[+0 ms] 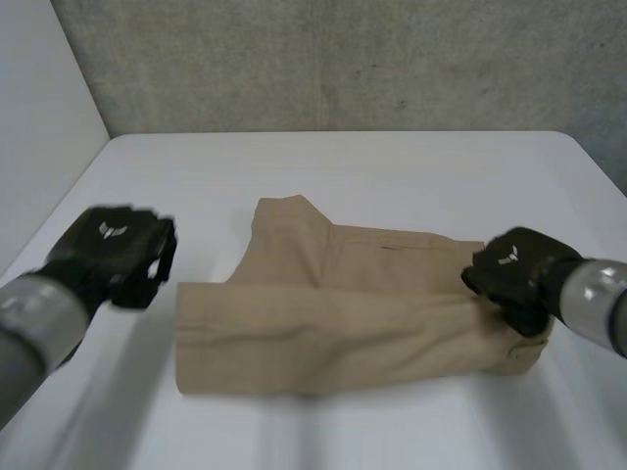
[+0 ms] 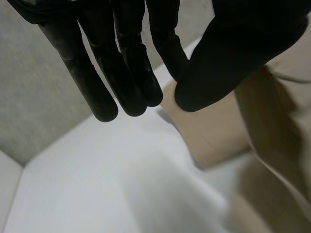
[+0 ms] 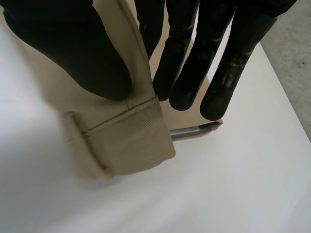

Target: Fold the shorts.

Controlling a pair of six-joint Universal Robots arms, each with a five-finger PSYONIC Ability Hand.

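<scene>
Tan shorts (image 1: 333, 313) lie folded on the white table (image 1: 392, 166), waistband end at the right, one leg end jutting toward the back. My right hand (image 1: 514, 266) is at the right end of the shorts. In the right wrist view the waistband corner (image 3: 129, 133) runs between my right hand's thumb (image 3: 73, 48) and straight fingers (image 3: 184, 73), pinched there. My left hand (image 1: 113, 250) hovers above the table, left of the shorts and apart from them. Its fingers (image 2: 121, 73) are straight with nothing between them and the thumb; the shorts (image 2: 214, 131) lie beyond the fingertips.
A grey wall (image 1: 343, 59) stands behind the table and a pale panel (image 1: 39, 117) closes its left side. Bare table (image 1: 323, 431) runs in front of the shorts and to both sides.
</scene>
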